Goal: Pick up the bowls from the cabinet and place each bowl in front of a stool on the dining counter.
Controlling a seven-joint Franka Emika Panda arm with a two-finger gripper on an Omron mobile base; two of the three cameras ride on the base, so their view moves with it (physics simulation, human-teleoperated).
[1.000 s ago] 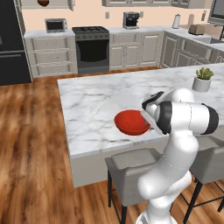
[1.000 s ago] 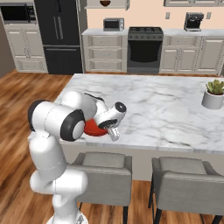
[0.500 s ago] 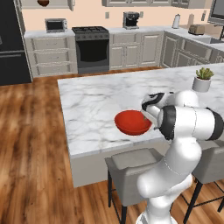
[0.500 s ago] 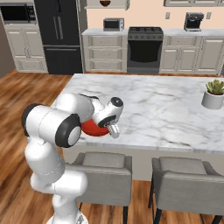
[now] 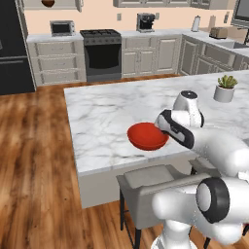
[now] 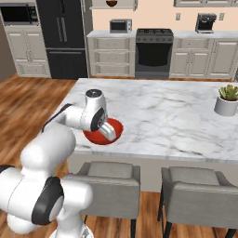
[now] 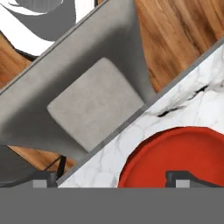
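One red bowl near counter edge

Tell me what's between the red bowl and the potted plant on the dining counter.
Nothing: bare marble runs from the red bowl to the potted plant, seen in the right base view.

A warm kitchen with a reddish-brown plank wood floor.
Peach walls back cream panelled base cabinets, a black gas range, a tall black refrigerator, a silver microwave and a potted green succulent.

Claw opened, near red bowl.
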